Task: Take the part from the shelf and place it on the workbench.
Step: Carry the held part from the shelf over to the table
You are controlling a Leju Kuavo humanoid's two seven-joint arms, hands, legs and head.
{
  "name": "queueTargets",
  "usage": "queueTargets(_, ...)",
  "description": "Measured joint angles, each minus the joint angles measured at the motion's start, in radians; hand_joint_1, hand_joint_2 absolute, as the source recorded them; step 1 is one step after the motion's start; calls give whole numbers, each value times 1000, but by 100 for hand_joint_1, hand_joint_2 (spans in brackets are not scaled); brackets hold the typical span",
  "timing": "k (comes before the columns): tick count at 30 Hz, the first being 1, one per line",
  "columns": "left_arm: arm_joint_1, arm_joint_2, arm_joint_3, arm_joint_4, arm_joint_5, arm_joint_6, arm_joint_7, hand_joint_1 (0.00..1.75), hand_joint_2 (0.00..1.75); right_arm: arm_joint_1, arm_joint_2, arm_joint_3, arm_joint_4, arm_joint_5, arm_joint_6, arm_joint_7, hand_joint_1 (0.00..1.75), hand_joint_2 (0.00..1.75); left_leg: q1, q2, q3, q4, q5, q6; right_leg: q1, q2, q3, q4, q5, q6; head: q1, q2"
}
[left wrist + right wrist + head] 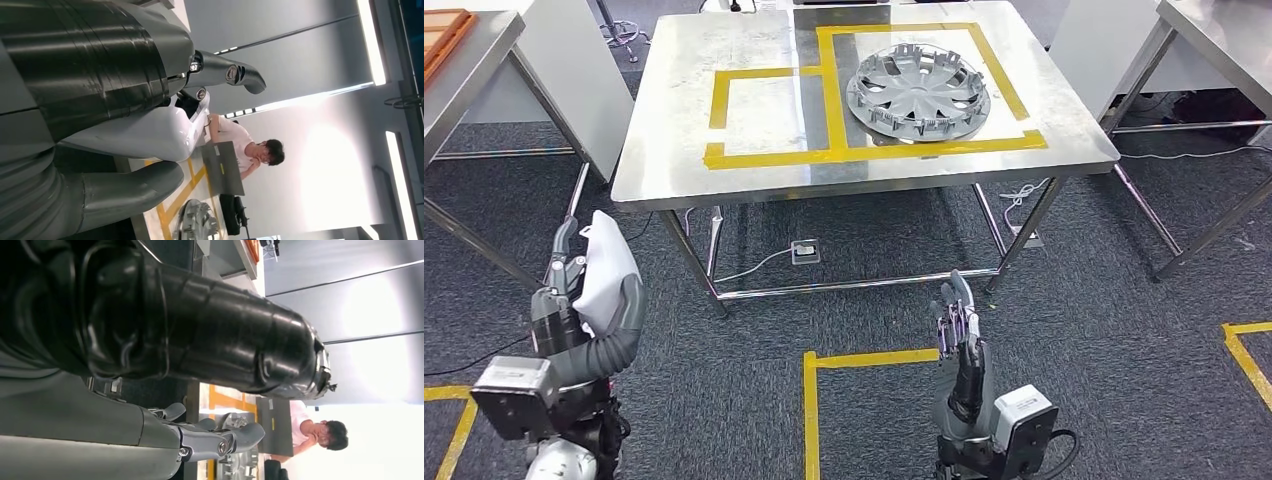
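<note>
1. We hold one white part [609, 268] in our left hand [574, 300], low at our left side over the dark carpet [1124, 300]; our fingers and thumb are wrapped around it, and it rises above the hand.
2. Our right hand [959, 335] holds nothing, fingers straight and close together, pointing up over the carpet.
3. One steel workbench [674, 160] stands ahead of us, well apart from both hands. Yellow tape [829, 90] marks two boxes on its top.
4. One silver hubcap [917, 95] lies flat in the larger, right-hand box; the smaller left box is bare steel.
5. We count two more steel tables, one at the left edge [464, 70] and one at the right edge [1224, 40].
6. Beneath the workbench sits one floor socket [805, 251] with a white cable running to it.
7. Yellow tape lines [810, 400] also mark the carpet between us and the workbench.
8. In the left wrist view we see one person [250, 147] in a white shirt beyond the bench, seated behind a dark screen [225, 167].
</note>
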State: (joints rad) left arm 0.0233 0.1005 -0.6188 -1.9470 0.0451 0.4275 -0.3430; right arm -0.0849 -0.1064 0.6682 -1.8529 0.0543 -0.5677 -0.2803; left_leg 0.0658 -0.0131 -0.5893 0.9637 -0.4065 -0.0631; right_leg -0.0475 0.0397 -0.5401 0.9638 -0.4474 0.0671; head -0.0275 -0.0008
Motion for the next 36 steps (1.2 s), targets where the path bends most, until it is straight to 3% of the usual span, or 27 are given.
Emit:
queueTargets(5,13,0,2,0,41,17,-46,175,175,-6,1,1,0,7,11,17,0,0,0,0,0,1,0,0,0,0,0,0,0,0,1,0)
queueTargets(11,20,1,2,0,47,21,-56,175,175,-8,1,1,0,11,13,27,0,0,-3,-1,-7,15,-10,15,-4,0,1,0,-3,10,-7,0)
queueTargets(15,27,7,3,-1,48,31,-53,175,175,-6,1,1,0,4,13,31,0,0,-9,-1,-15,31,-20,31,-9,0,5,-3,-4,26,-9,0)
queueTargets(17,29,8,3,-4,48,33,-50,175,175,-4,1,1,0,-2,13,28,0,0,-11,0,-12,28,-25,44,-12,0,11,0,5,37,-8,0)
queueTargets(19,30,9,3,-5,48,35,-49,175,175,-3,1,1,1,-6,12,26,0,0,-11,3,1,21,-27,58,-12,-11,-2,31,-6,40,0,0)
queueTargets(22,32,10,4,-6,48,38,-46,175,175,-2,1,2,2,-9,12,23,0,0,-19,6,11,18,-31,71,-3,-28,-92,204,-90,27,25,0)
queueTargets(24,34,11,4,-6,47,38,-42,175,175,2,0,2,6,-11,12,21,0,0,-27,7,12,21,-36,75,6,-29,-148,298,-121,19,37,0)
queueTargets(25,34,11,4,-6,47,38,-41,175,175,4,0,2,7,-11,11,21,0,0,-30,7,14,23,-39,76,10,-29,-152,294,-109,14,41,0)
queueTargets(26,35,11,4,-6,46,39,-39,175,175,5,0,2,8,-12,11,20,0,0,-33,7,18,26,-44,76,14,-29,-138,253,-80,8,44,0)
queueTargets(28,34,12,5,-6,45,39,-37,175,175,5,0,2,9,-15,11,16,0,0,-36,8,26,31,-53,73,24,-35,-85,122,-20,-11,50,0)
queueTargets(30,34,12,5,-6,43,40,-35,175,175,5,0,2,10,-19,11,13,0,0,-37,9,28,32,-58,64,35,-42,-51,48,-14,-27,55,0)
queueTargets(31,35,12,4,-6,43,40,-35,175,175,5,0,2,10,-20,11,12,0,0,-37,9,29,34,-55,57,39,-44,-49,41,-22,-35,55,0)
queueTargets(34,34,13,3,-8,40,41,-35,175,175,6,1,2,11,-21,11,10,0,0,-35,12,27,61,-60,41,37,-40,-16,22,-6,-58,51,0)
queueTargets(36,34,15,3,-10,39,41,-35,175,175,5,3,2,12,-21,11,10,0,0,-34,12,-17,141,-99,39,35,-39,4,15,-7,-67,40,0)
